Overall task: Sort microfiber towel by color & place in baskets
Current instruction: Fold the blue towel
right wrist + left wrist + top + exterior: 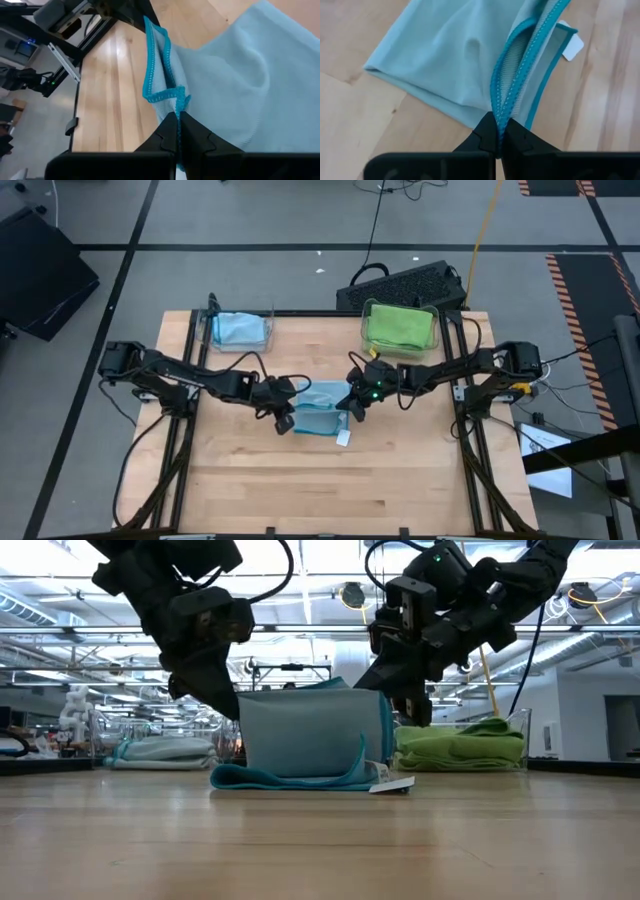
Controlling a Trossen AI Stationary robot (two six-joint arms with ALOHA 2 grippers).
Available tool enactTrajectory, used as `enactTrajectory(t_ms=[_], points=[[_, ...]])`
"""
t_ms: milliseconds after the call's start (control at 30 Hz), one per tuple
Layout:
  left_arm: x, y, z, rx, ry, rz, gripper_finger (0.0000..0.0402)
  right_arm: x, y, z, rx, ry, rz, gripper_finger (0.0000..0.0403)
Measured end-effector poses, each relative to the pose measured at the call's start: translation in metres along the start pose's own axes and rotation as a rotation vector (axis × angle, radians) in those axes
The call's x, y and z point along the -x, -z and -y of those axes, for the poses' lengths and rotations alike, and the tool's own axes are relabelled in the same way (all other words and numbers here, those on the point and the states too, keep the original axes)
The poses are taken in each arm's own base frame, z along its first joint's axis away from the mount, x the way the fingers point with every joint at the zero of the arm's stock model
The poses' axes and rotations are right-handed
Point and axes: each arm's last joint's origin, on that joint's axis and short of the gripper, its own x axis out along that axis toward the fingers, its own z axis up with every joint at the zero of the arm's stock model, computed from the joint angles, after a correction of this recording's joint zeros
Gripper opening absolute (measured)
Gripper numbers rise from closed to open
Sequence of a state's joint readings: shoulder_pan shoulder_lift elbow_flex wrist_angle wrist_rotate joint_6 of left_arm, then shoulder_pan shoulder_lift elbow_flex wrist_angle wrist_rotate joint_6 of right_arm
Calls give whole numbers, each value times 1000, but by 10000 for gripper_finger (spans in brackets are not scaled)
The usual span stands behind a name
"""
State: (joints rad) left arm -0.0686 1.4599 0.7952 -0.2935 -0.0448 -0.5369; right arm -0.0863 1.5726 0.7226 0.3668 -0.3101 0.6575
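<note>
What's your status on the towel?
Left gripper and right gripper both shut on blue towel, lifted mid-table. Blue basket far left. Nothing in the way.

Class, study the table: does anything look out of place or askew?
Nothing stands out. The light blue microfiber towel hangs folded between left gripper and right gripper; its white tag trails on the wooden table.

front table (330,490) free | centre — blue towel (322,410) blocks

Both arms are black and jointed, with loose black cables looped along them. The right arm (440,370) shows a small green light near its wrist.
</note>
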Motion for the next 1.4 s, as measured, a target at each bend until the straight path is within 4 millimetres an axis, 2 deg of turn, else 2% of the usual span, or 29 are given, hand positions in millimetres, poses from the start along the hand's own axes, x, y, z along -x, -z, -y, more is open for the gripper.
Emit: enactTrajectory(t_ms=[200, 333, 433, 600, 733, 867, 1000, 1100, 1267, 1400], points=[[-2, 2, 3, -27, -3, -6, 8, -1, 1, -3, 22, -19, -4, 13], [-2, 7, 4, -93, -29, -14, 21, -1, 3, -3, 1, -39, -33, 58], [-2, 8, 8, -143, -34, -5, 65, -1, 5, -2, -27, -28, -50, 109], [-1, 10, 14, -137, 17, -13, 162, -1, 9, 1, -52, 6, -82, 176], [-1, 14, 20, -152, 38, -21, 219, -1, 7, 0, -48, -18, -79, 193], [0, 17, 24, -139, 51, -28, 241, 0, 6, -2, -45, -81, -105, 190], [0, 17, 25, -91, 71, -40, 241, 0, 6, -4, -72, -116, -128, 186], [0, 12, 25, -36, 89, -6, 224, 0, 3, -6, -103, -141, -97, 187], [-2, -2, 24, 31, 100, 125, 155, -1, -4, -14, -148, -123, 48, 179], [-20, -3, 22, 43, 58, 131, 93, -4, 0, -16, -169, -47, 96, 149]])
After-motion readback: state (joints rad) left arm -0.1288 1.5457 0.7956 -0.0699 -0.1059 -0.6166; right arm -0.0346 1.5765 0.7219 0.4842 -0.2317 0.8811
